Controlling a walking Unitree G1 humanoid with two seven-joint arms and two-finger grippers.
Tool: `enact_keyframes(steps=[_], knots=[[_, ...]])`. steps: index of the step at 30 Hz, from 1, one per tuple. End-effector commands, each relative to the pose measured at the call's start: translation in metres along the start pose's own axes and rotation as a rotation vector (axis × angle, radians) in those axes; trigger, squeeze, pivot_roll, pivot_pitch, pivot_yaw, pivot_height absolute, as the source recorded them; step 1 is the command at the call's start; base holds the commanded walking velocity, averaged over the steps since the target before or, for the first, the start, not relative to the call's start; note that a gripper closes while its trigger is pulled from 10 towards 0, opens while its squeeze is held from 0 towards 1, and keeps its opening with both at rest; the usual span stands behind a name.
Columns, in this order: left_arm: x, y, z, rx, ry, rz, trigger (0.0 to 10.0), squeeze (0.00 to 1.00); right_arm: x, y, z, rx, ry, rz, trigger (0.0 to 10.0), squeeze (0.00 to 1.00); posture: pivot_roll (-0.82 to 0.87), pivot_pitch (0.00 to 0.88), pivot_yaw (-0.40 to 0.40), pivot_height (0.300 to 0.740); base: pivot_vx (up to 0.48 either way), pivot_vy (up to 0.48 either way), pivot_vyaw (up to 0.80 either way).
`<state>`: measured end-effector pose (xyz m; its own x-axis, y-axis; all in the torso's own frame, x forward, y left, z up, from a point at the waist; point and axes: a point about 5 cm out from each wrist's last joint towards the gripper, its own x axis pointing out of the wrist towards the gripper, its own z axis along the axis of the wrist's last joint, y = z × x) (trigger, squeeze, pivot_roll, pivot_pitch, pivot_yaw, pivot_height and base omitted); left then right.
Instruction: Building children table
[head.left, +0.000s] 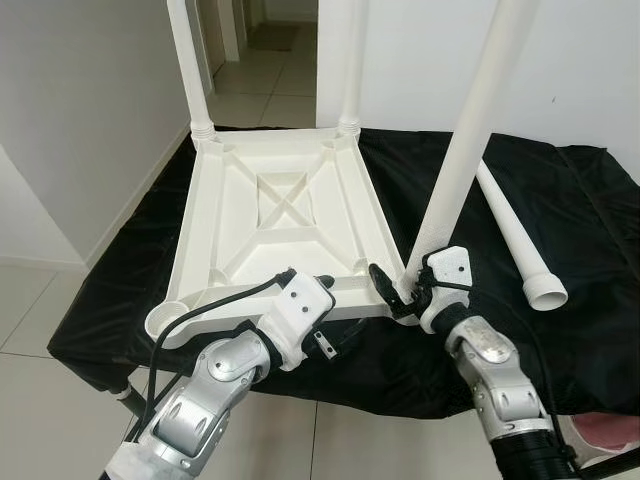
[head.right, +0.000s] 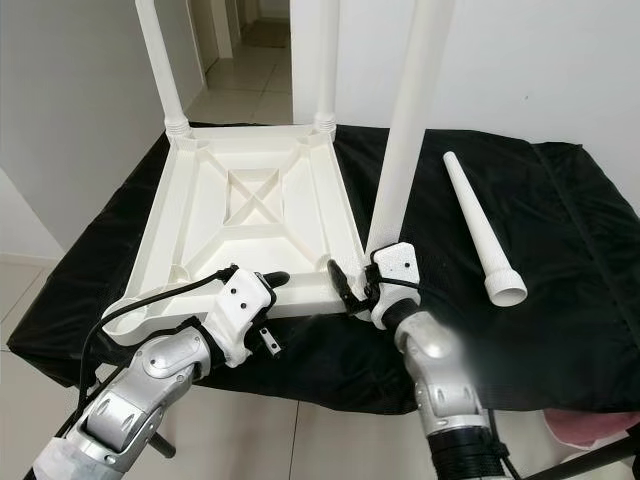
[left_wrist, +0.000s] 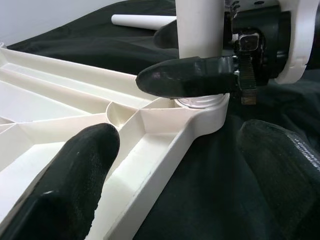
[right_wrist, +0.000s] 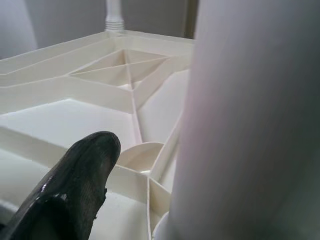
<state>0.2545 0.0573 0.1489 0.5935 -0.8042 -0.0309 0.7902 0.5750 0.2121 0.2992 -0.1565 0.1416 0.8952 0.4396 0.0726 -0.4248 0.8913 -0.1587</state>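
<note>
Left wrist view showed the right gripper (left_wrist: 200, 75) open around the third leg (head.left: 470, 130), seated at the near right socket of the upturned tabletop (head.left: 275, 215), which hung at the black-covered worktop's (head.left: 580, 230) near edge. The left gripper (head.left: 325, 283), fingers spread wide, straddled the tabletop's near rim. A tilted leg could have jammed or nudged the tabletop off; open room lay right, beside the spare leg (head.left: 515, 235).

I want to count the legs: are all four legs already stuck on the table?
No, one white leg lies loose on the black cloth beside the upturned table.
</note>
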Motion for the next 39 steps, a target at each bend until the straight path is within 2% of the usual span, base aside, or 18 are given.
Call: enact_keyframes(steps=[1, 2, 3, 4, 5, 6, 16, 17, 18, 19, 23, 29, 33, 38, 39], knots=[[0.000, -0.003, -0.002, 0.011, 0.009, -0.070, 10.0, 0.00, 0.001, 0.001, -0.002, 0.005, -0.001, 0.026, 10.0, 0.00, -0.05, 0.000, -0.001, 0.740, 0.000, 0.000, 0.00], [0.001, -0.004, -0.002, 0.011, 0.008, -0.073, 10.0, 0.00, 0.001, -0.001, -0.003, -0.008, 0.002, 0.036, 5.7, 0.00, -0.06, 0.000, 0.006, 0.740, 0.000, 0.000, 0.00], [0.001, -0.004, -0.002, 0.011, 0.008, -0.073, 10.0, 0.00, 0.001, -0.001, -0.003, -0.008, 0.002, 0.036, 5.7, 0.00, -0.06, 0.000, 0.006, 0.740, 0.000, 0.000, 0.00], [0.001, -0.004, -0.002, 0.012, 0.008, -0.077, 10.0, 0.00, 0.001, -0.004, -0.004, -0.023, 0.008, 0.050, 1.1, 0.00, -0.06, 0.000, 0.010, 0.740, 0.000, 0.000, 0.00], [0.001, -0.004, -0.002, 0.012, 0.008, -0.077, 10.0, 0.00, 0.001, -0.004, -0.004, -0.023, 0.008, 0.050, 1.1, 0.00, -0.06, 0.000, 0.010, 0.740, 0.000, 0.000, 0.00], [0.001, -0.004, -0.002, 0.011, 0.007, -0.081, 10.0, 0.00, 0.000, -0.007, -0.006, -0.028, 0.016, 0.062, 0.0, 0.00, -0.06, 0.000, 0.011, 0.740, 0.000, 0.000, 0.00], [0.000, -0.005, -0.003, 0.013, 0.009, -0.091, 10.0, 0.00, -0.010, -0.012, -0.017, -0.014, 0.046, 0.084, 0.0, 0.00, -0.07, 0.000, 0.021, 0.740, 0.000, 0.000, 0.00], [-0.001, -0.006, -0.003, 0.012, 0.011, -0.092, 10.0, 0.00, -0.013, -0.012, -0.019, 0.014, 0.048, 0.057, 4.0, 0.00, -0.06, 0.000, 0.021, 0.740, 0.000, 0.000, 0.00], [-0.001, -0.006, -0.003, 0.012, 0.011, -0.092, 10.0, 0.00, -0.013, -0.012, -0.019, 0.014, 0.048, 0.057, 4.0, 0.00, -0.06, 0.000, 0.021, 0.740, 0.000, 0.000, 0.00], [-0.001, -0.006, -0.003, 0.011, 0.012, -0.092, 10.0, 0.00, -0.013, -0.012, -0.018, 0.026, 0.048, 0.043, 10.0, 0.00, -0.06, 0.000, 0.020, 0.740, 0.000, 0.000, 0.00], [-0.002, -0.006, -0.003, 0.008, 0.014, -0.091, 10.0, 0.00, -0.014, -0.012, -0.017, 0.035, 0.038, 0.014, 10.0, 0.00, -0.06, 0.000, 0.020, 0.740, 0.000, 0.000, 0.00], [-0.005, -0.008, -0.005, 0.002, 0.022, -0.082, 10.0, 0.00, -0.014, -0.007, -0.010, 0.059, 0.027, -0.126, 10.0, 0.00, -0.05, 0.000, 0.013, 0.740, 0.000, 0.000, 0.00], [-0.005, -0.008, -0.005, 0.001, 0.023, -0.080, 10.0, 0.00, -0.015, -0.005, -0.009, 0.066, 0.026, -0.156, 10.0, 0.00, -0.05, 0.000, 0.012, 0.740, 0.000, 0.000, 0.00], [-0.004, -0.006, -0.005, -0.004, 0.022, -0.064, 10.0, 0.00, -0.016, 0.000, -0.007, 0.085, 0.046, -0.369, 10.0, 0.00, -0.05, 0.000, -0.001, 0.740, 0.000, 0.000, 0.00], [-0.004, -0.006, -0.005, -0.004, 0.022, -0.064, 10.0, 0.00, -0.016, 0.000, -0.007, 0.085, 0.046, -0.369, 10.0, 0.00, -0.05, 0.000, -0.001, 0.740, 0.000, 0.000, 0.00]])
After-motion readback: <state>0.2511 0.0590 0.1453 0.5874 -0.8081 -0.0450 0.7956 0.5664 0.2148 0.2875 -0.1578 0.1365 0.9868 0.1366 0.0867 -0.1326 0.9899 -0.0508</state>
